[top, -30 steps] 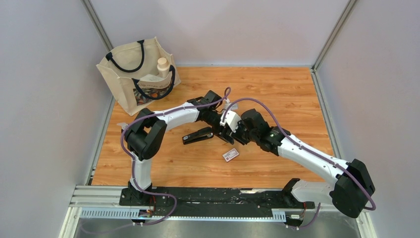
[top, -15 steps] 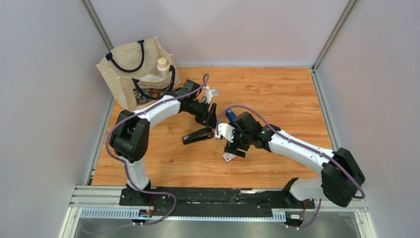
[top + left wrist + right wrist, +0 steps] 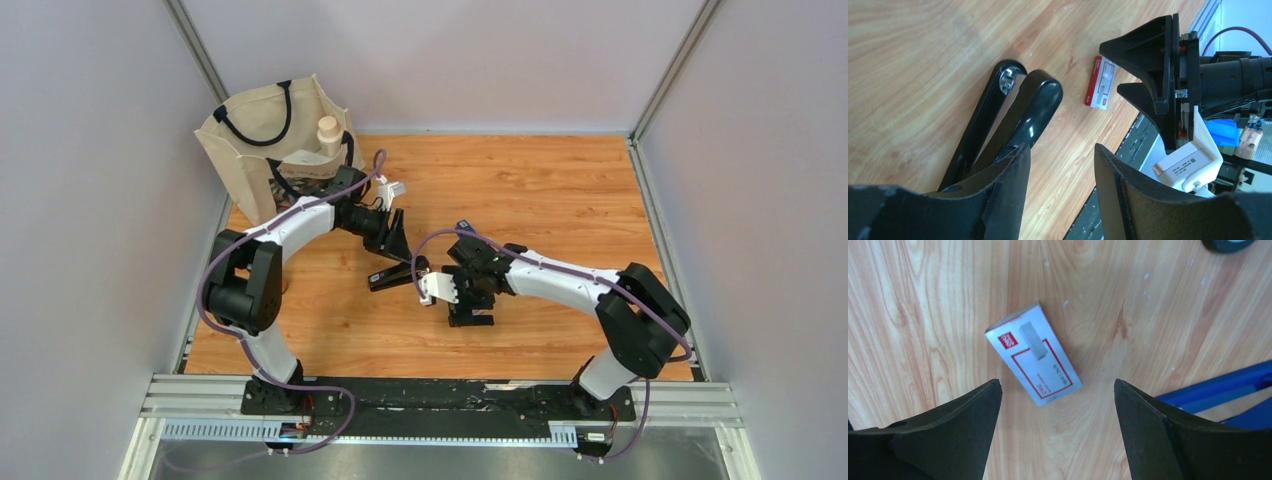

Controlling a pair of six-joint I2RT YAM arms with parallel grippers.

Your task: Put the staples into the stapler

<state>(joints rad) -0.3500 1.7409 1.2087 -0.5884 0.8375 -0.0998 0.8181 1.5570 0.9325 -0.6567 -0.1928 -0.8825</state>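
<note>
The right pincer (image 3: 1058, 432) hangs with fingers spread wide over the staples (image 3: 1034, 354), which lie flat and askew on the surface between them, so a squeeze across the box's corners would probably twist it loose.

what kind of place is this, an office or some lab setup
Most likely a robot test cell, not an office: a wood-grain table boxed in by plain grey panels, with two arms bolted to a metal rail at its near edge. Only props are laid out: a black stapler, a blue stapler, a staples box, a tote bag.
</note>
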